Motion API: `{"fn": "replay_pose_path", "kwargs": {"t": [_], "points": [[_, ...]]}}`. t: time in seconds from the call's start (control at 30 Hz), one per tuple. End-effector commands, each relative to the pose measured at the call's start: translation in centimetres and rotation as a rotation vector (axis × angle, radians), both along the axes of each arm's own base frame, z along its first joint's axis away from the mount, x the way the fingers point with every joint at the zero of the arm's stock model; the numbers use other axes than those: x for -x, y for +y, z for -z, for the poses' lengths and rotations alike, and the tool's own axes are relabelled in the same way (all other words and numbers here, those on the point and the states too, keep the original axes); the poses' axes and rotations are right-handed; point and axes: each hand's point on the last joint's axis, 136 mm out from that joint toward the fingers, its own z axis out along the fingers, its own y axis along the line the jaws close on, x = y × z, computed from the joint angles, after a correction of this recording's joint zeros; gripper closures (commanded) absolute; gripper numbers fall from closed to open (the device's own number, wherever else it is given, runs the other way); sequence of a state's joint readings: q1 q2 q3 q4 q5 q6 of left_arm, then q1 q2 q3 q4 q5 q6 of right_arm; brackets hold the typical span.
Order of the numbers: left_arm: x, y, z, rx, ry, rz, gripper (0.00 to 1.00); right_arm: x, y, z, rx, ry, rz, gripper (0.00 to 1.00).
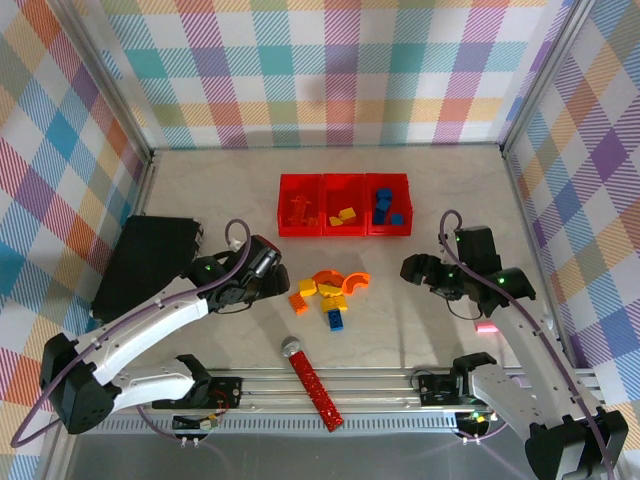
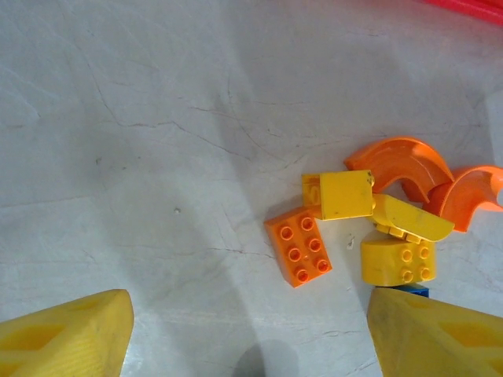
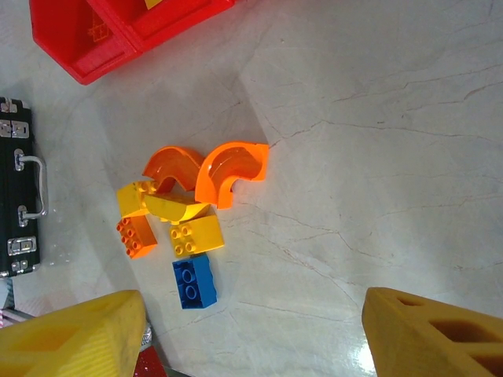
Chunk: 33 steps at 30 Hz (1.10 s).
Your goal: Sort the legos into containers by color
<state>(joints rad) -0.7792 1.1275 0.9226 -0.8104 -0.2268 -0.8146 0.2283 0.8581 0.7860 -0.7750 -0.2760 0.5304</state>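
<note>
two claws, both spread wide and both empty. the left claw (image 2: pixel 250 298) hangs well above the table (image 2: pixel 141 118), just beside the loose pile of legos (image 2: pixel 369 212). nothing sits between its yellow fingers (image 2: pixel 71 334). in its wrist view one fingertip seems to come right up to a blue brick (image 2: pixel 410 291) at the pile's near edge, but it is well above the brick and does not touch. the right claw (image 3: pixel 251 298) stands further off from the pile, with only bare table between its fingers. in its wrist view two orange arches (image 3: pixel 232 174) lean together above the yellow, orange and blue bricks.

from above, the pile lies between the two claws, a little apart from the three red containers (image 1: pixel 345 178) behind it. the left bin holds orange pieces, the middle yellow, the right blue. a red studded stick (image 1: pixel 314 385) lies near the front rail, and a black case (image 1: pixel 145 265) sits beside the left arm.
</note>
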Motion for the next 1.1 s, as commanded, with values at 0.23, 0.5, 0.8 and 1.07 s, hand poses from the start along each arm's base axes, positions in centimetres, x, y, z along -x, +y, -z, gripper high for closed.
{"fn": "replay_pose_path", "kwargs": {"t": [0.23,0.5,0.8,1.07], "points": [[-0.4,-3.1,1.4,-0.053,0.005,-0.124,0.18,1.2,-0.7,-0.1,0.012,-0.027,0.011,0.25],[0.1,-3.3,3.9,-0.205,0.112,-0.188,0.16,1.7,-1.6,0.2,0.058,-0.038,0.025,0.24],[0.6,-6.8,7.0,-0.260,0.213,-0.108,0.13,1.6,-1.7,0.3,0.069,-0.039,0.029,0.24],[1.1,-7.2,8.9,-0.251,0.251,-0.108,0.13,1.6,-1.8,0.2,0.072,-0.044,0.029,0.23]]}}
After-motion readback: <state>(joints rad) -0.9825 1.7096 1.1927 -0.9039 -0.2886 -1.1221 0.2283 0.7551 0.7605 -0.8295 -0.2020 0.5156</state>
